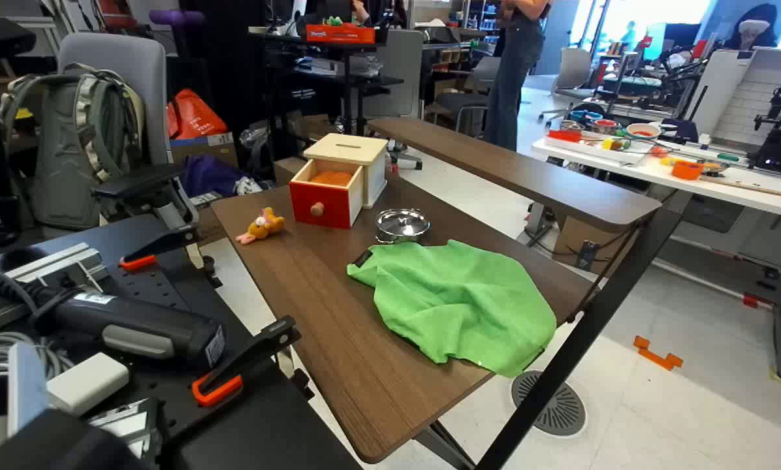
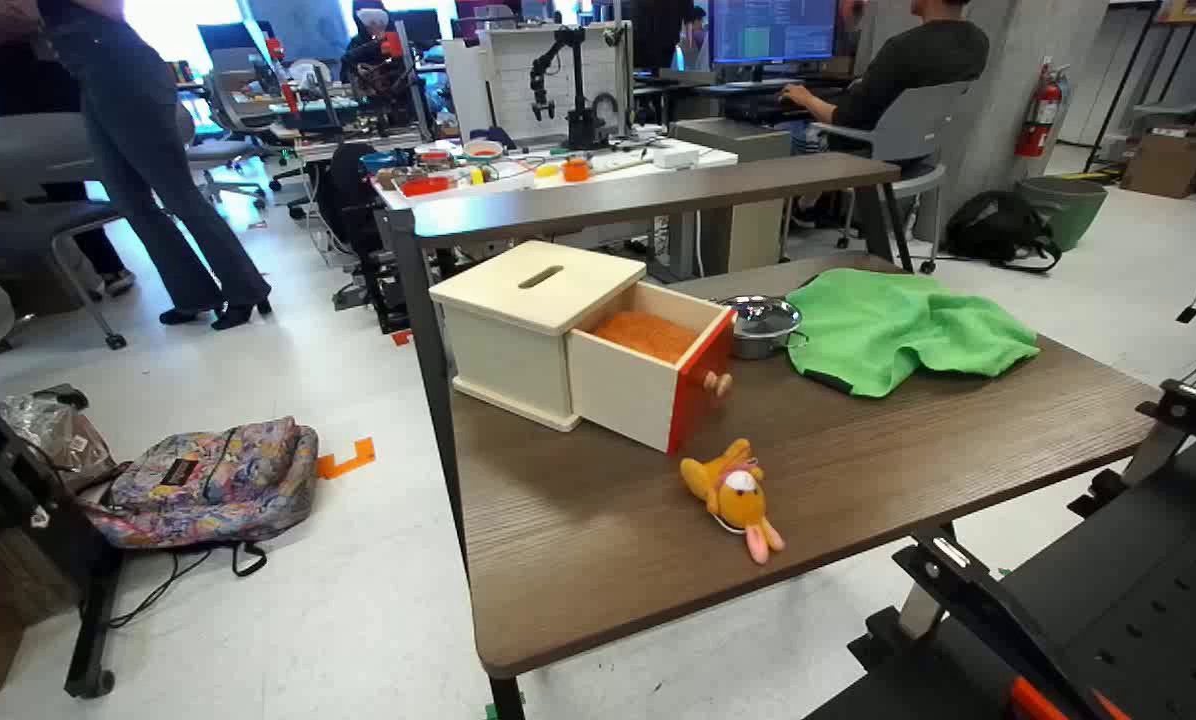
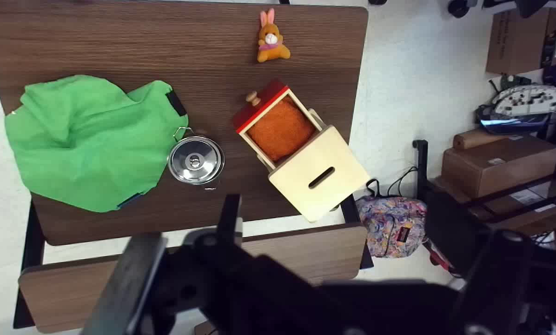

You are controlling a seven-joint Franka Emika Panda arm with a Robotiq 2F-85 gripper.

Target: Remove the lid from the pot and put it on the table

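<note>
The small silvery pot [image 1: 396,238] stands on the dark brown table [image 1: 325,326], between the red box and the green cloth. Its round shiny lid [image 1: 405,222] lies on top of it. Both exterior views show the pot [image 2: 758,346] with the lid [image 2: 766,314] on, above the table [image 2: 598,560]. In the wrist view the lid [image 3: 193,162] shows from above with a small centre knob, and a pot handle [image 3: 181,132] points towards the cloth. My gripper [image 3: 334,200] is open with nothing between its fingers, high above the table [image 3: 175,46]. The exterior views do not show it.
A wooden box [image 2: 518,290] with its red-fronted drawer [image 2: 648,380] pulled out stands beside the pot. A green cloth [image 1: 462,300] lies against the pot's other side. A toy rabbit [image 2: 738,495] lies near the table edge. A raised shelf [image 1: 514,170] runs along one long side.
</note>
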